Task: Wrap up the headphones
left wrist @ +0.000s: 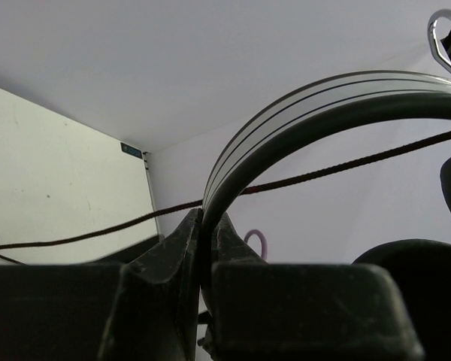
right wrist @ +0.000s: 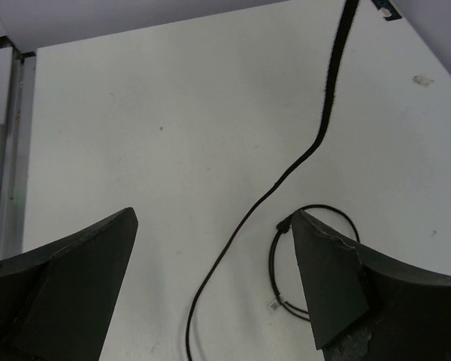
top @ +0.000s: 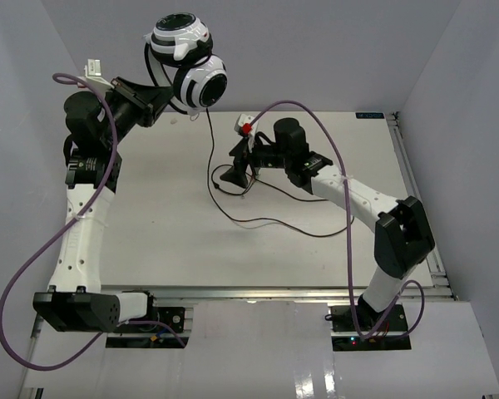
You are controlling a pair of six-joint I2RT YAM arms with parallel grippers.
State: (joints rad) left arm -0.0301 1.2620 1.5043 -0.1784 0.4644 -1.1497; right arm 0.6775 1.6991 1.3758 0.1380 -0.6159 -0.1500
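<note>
Aloft, white-and-black headphones (top: pixel 191 62), headband (left wrist: pixel 286 113) pinched by left claw (left wrist: pixel 207 241), cable (top: pixel 209 150) dangling, right claw (right wrist: pixel 214 218) spread

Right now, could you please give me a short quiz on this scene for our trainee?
1. True or false: the left gripper is shut on the headband of the headphones.
2. The right gripper is: A) open over the cable; B) shut on the cable; C) shut on nothing.
3. Fill in: the cable's loose end lies on the ____.
Key: 1 true; 2 A; 3 table.
</note>
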